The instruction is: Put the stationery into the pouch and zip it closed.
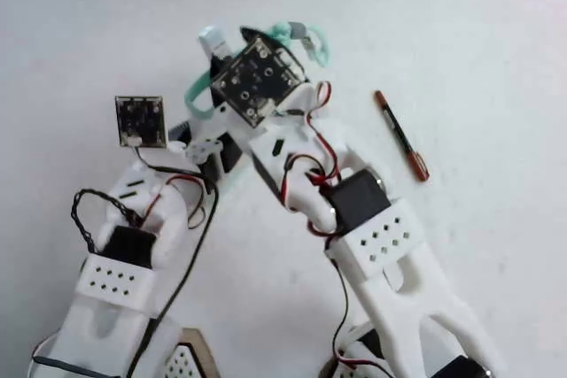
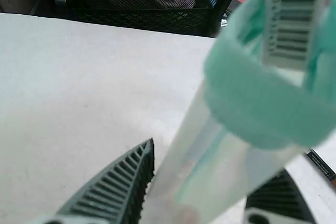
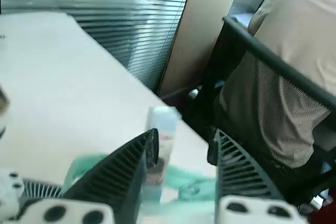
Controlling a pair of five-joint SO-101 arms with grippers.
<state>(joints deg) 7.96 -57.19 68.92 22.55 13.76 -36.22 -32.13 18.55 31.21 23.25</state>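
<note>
Left gripper (image 2: pixel 215 161) seemed to pinch the limp, slippery pouch (image 2: pixel 252 98) toward the tabletop's (image 1: pixel 496 59) far side. Right gripper (image 3: pixel 184 135) had its fingers (image 3: pixel 123 174) spread above it. Pen (image 1: pixel 400 135) lay apart, likely light and stiff: take it mid-barrel.

You can read no word or number anywhere. One printed mark is a barcode label (image 2: pixel 287 19): black bars on a white strip. It sits on the pale upright stick (image 1: pixel 210 40) that stands inside the teal-edged clear plastic pouch (image 2: pixel 252 103). A row of small characters runs along one side of the bars, too blurred to make out. In the high view the stick shows at about 11 o'clock of the pouch, and its print is too small to tell. In the right wrist view the stick carries a pinkish patch, too blurred to tell whether it is print.
</note>
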